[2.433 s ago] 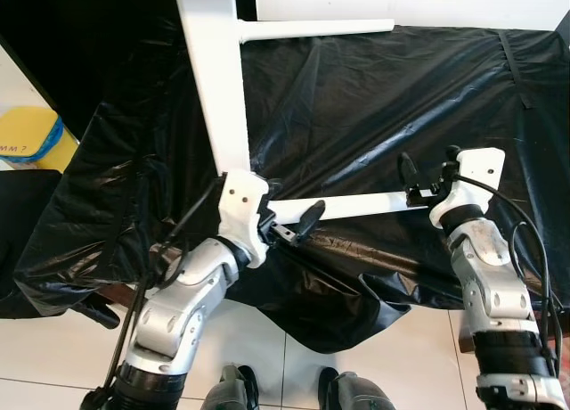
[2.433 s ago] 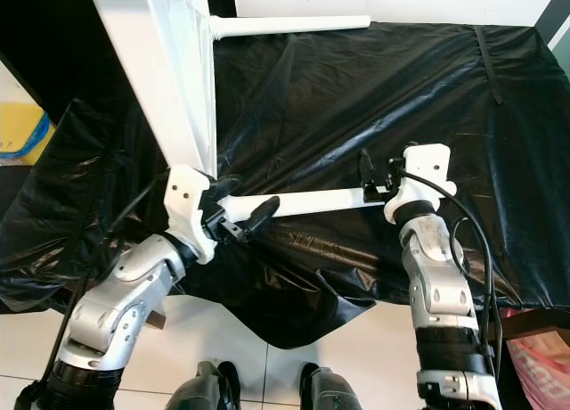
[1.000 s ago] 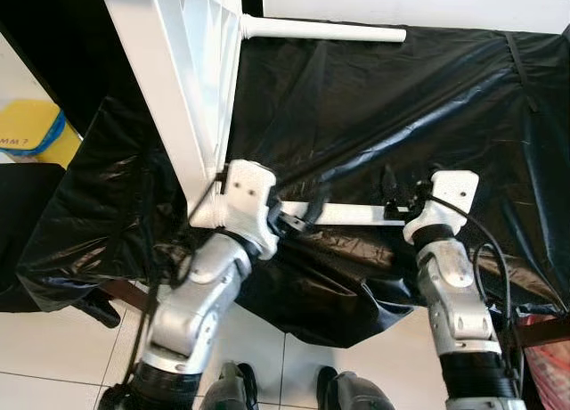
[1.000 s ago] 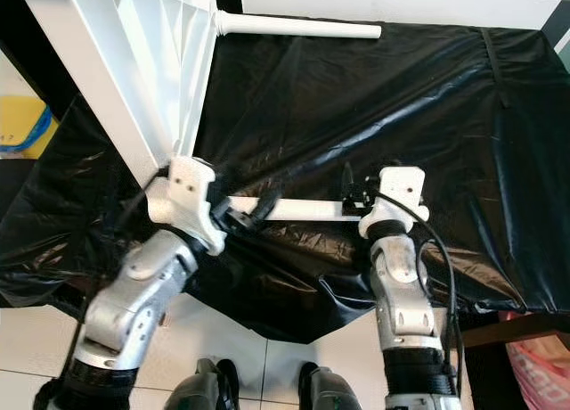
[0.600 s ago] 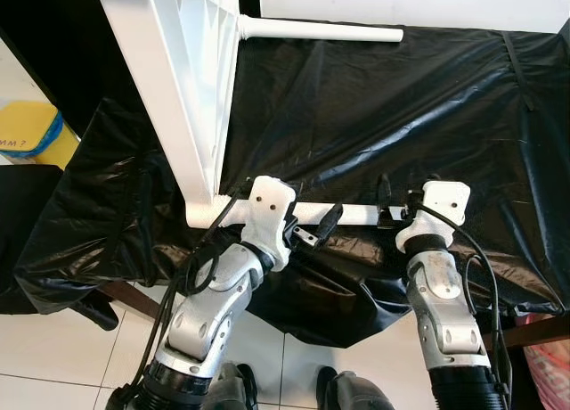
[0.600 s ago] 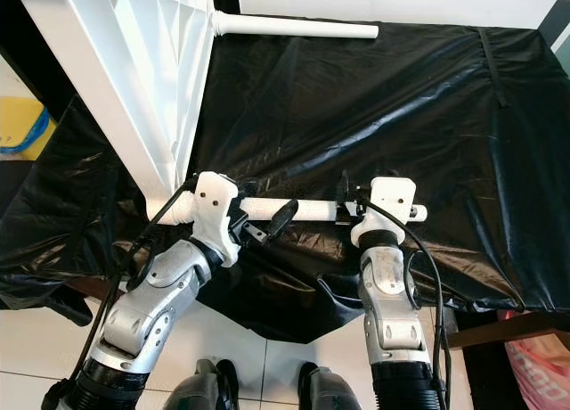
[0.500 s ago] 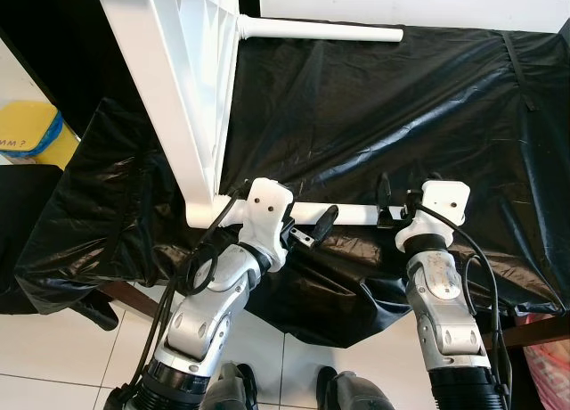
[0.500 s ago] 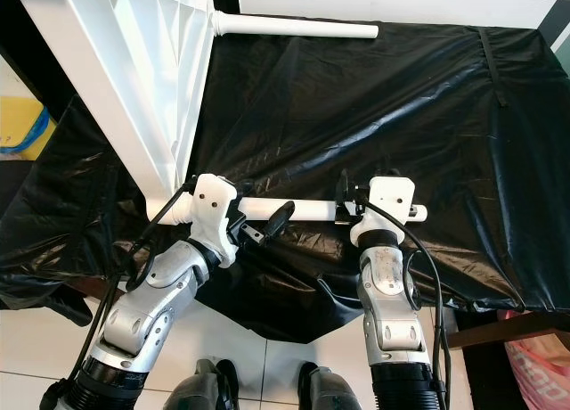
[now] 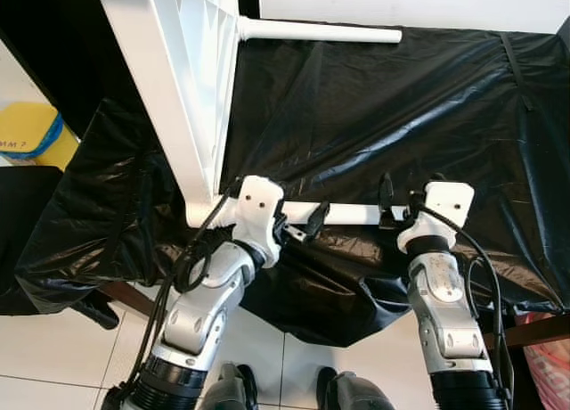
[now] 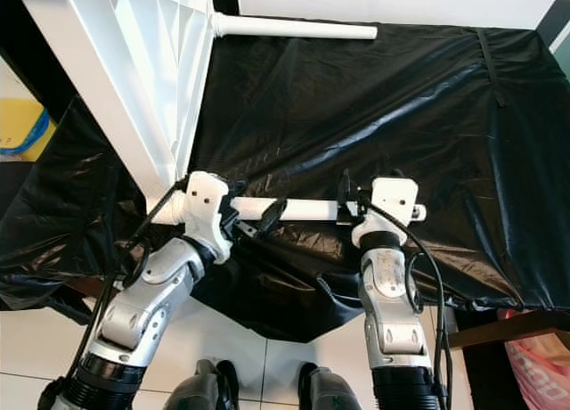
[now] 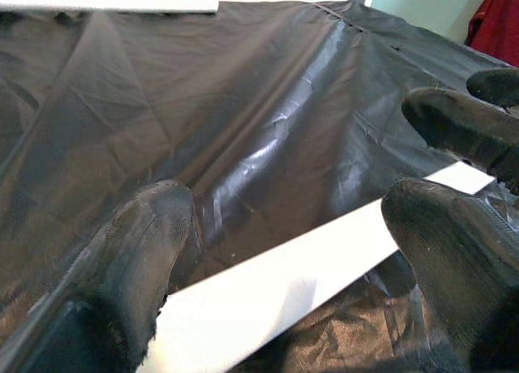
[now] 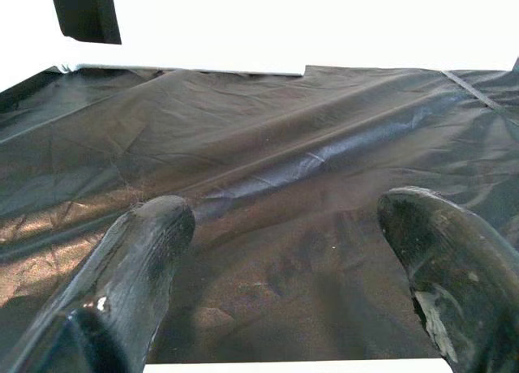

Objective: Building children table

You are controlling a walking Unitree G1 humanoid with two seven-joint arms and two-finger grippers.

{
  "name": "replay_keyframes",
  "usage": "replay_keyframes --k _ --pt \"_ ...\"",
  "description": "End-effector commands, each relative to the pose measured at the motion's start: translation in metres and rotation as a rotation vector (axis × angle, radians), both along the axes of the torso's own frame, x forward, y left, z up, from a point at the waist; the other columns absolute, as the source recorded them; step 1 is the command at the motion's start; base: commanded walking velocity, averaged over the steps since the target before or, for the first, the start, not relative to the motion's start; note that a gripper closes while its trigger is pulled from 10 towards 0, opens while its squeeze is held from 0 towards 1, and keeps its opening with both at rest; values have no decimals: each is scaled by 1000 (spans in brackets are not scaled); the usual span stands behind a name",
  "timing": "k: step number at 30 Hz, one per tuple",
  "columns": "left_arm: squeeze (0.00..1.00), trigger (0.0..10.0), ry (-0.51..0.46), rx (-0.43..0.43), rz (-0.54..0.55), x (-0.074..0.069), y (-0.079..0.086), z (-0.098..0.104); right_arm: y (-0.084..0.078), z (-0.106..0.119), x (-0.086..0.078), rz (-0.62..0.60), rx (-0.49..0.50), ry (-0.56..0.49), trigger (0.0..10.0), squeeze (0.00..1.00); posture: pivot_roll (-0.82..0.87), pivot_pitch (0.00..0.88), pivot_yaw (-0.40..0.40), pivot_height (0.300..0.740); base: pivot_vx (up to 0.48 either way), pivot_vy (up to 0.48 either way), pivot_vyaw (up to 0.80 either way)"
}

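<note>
The white children's table top stands tilted up on its edge at the left of the black-covered work table. One white leg juts from its far corner. A second white leg runs sideways from its near corner. My left gripper is open around this near leg close to the corner; in the left wrist view the leg crosses between the spread fingers. My right gripper is open at the leg's other end, and the leg lies low between its fingers.
A crinkled black plastic sheet covers the work table and hangs over its near edge. White floor tiles lie below, with a yellow object at the far left and a red bag at the bottom right.
Over the last seconds the table top tipped up more and the near leg came against its corner. In the last half second my left gripper slid slightly toward that corner; the right moved slightly too.
</note>
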State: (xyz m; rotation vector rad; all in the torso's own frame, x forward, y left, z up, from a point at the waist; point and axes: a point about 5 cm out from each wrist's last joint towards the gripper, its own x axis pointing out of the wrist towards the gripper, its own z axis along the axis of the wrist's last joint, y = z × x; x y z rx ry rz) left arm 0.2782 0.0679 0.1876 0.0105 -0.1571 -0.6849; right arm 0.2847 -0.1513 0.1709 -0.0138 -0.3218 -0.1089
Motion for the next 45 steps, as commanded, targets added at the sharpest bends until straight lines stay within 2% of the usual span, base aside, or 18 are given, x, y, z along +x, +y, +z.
replay_keyframes --k 1,9,18,24,38,39,40,42,43,44,45 --pt "0 10000 -12 22 -44 -1 -3 -2 1 -2 -3 -2 -11 -1 10000 0 -25 170 -20 740 0 0 0" --pt "0 10000 -93 29 48 2 6 0 0 1 -3 1 -87 -38 10000 0 -34 134 -12 740 0 0 0" --pt "0 10000 -120 63 35 0 1 -3 0 7 -4 -8 -100 -69 10000 0 -34 114 0 740 0 0 0" --pt "0 10000 -129 73 27 -1 0 -5 2 3 -8 -16 -88 -59 10000 0 -37 110 5 740 0 0 0" --pt "0 10000 -111 40 43 0 5 -5 4 1 -11 4 -109 -56 10000 0 -28 116 -4 740 0 0 0" --pt "0 10000 -106 44 33 -1 5 -5 5 9 -13 4 -149 -99 10000 0 -24 122 -6 740 0 0 0" --pt "0 10000 -106 44 33 -1 5 -5 5 9 -13 4 -149 -99 10000 0 -24 122 -6 740 0 0 0" --pt "0 10000 -97 71 5 -6 4 -9 7 40 -18 -40 -259 -253 10000 0 -18 132 -5 740 0 0 0" --pt "0 10000 -97 71 5 -6 4 -9 7 40 -18 -40 -259 -253 10000 0 -18 132 -5 740 0 0 0" --pt "0 10000 -91 79 -11 -7 4 -10 8 56 -21 -73 -314 -329 10000 0 -16 135 -4 740 0 0 0" --pt "0 10000 -91 79 -11 -7 4 -10 8 56 -21 -73 -314 -329 10000 0 -16 135 -4 740 0 0 0"
